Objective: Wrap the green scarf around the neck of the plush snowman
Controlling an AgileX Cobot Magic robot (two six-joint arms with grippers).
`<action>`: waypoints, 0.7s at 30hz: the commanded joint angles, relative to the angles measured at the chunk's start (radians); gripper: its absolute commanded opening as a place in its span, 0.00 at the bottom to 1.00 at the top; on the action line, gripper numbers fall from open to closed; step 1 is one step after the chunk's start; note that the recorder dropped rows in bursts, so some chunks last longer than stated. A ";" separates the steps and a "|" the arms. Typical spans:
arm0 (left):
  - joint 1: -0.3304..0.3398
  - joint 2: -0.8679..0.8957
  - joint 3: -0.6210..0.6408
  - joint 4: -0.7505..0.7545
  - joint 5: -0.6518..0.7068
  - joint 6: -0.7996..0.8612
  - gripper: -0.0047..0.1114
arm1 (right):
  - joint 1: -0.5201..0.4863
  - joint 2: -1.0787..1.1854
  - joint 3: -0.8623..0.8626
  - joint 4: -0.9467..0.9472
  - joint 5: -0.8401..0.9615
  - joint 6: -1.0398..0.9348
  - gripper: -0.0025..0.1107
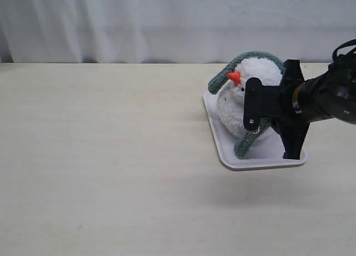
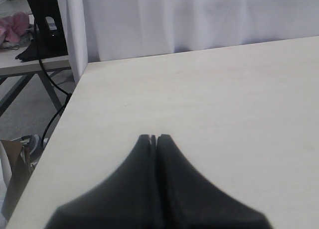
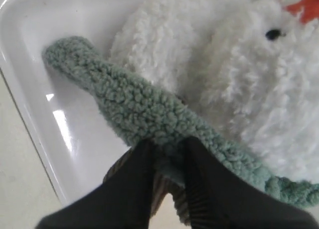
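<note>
A: Pale wooden worktop [image 1: 111, 156], white curtain [image 1: 167, 22] along its far edge. What sits on it?

B: A white tray [image 1: 261, 164], on the right side of the worktop and nearer the far edge than the near one. The plush snowman [image 1: 245, 97] stands in it, its orange nose [image 1: 234, 77] pointing towards the left side of the worktop.

A: And the green scarf [image 1: 251, 54]?

B: Looped over the crown of the snowman's head. One end hangs beside the face, just by the nose. The other side runs down the body, and its rounded end lies on the tray floor near the tray's front rim.

A: The right hand [image 3: 167, 152]?

B: It is in over the tray, right against the snowman's body. Its two black fingers [image 3: 142, 164] stand close together with a fold of the scarf's knit nipped between them, partway along the lower run. Some brown ribbed cloth [image 3: 160, 189] shows in the gap too. I can't tell whether that is gripped.

A: One black bead eye [image 3: 272, 34] is clear in that wrist view.

B: Yes, well above the scarf's line.

A: The left hand [image 2: 153, 138]?

B: Pressed together, tips touching, nothing between them. It hangs above bare worktop short of a far corner [image 2: 87, 64], well apart from the tray. The exterior view doesn't catch it.
</note>
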 commanded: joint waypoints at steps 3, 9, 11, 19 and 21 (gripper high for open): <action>0.002 -0.002 0.002 -0.002 -0.009 -0.002 0.04 | 0.001 0.005 -0.002 -0.019 -0.006 0.010 0.07; 0.002 -0.002 0.002 -0.002 -0.009 -0.002 0.04 | 0.003 0.005 -0.033 -0.019 -0.038 0.076 0.07; 0.002 -0.002 0.002 -0.002 -0.009 -0.002 0.04 | 0.003 0.005 -0.033 -0.019 -0.077 0.106 0.07; 0.002 -0.002 0.002 -0.002 -0.009 -0.002 0.04 | 0.003 0.005 -0.033 -0.010 -0.115 0.165 0.07; 0.002 -0.002 0.002 -0.002 -0.009 -0.002 0.04 | 0.003 0.005 -0.033 -0.008 -0.115 0.188 0.07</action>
